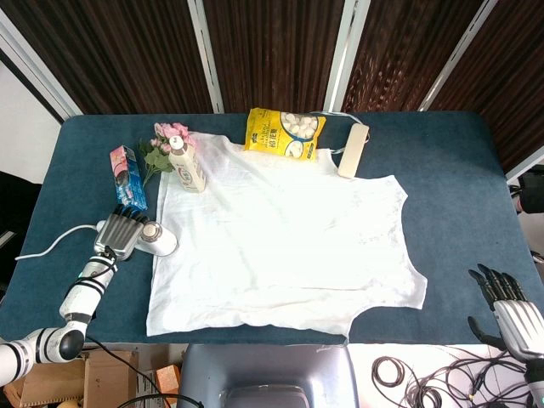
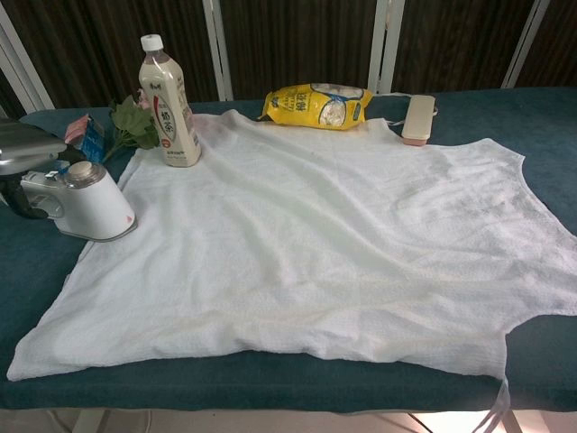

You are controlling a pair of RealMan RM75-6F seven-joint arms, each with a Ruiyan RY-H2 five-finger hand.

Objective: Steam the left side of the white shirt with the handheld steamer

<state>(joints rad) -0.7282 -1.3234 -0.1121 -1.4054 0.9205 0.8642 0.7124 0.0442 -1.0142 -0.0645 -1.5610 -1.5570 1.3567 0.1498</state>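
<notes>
The white shirt [image 1: 280, 246] lies spread flat on the blue table [image 1: 450, 170]; in the chest view the shirt [image 2: 306, 244] fills most of the frame. The white handheld steamer [image 1: 158, 240] is over the shirt's left edge, and its grey cap shows on the steamer [image 2: 90, 206] in the chest view. My left hand [image 1: 121, 231] lies around the steamer's handle, fingers over the top; the chest view shows only part of the left hand [image 2: 20, 162] at the frame edge. My right hand [image 1: 508, 308] hangs off the table's front right corner, fingers spread, holding nothing.
Along the shirt's far edge stand a milk-tea bottle [image 1: 187, 166], a flower bunch [image 1: 161, 144], a blue carton [image 1: 127, 177], a yellow snack bag [image 1: 285, 134] and a beige case [image 1: 353, 150]. The steamer's white cord [image 1: 51, 245] runs off to the left.
</notes>
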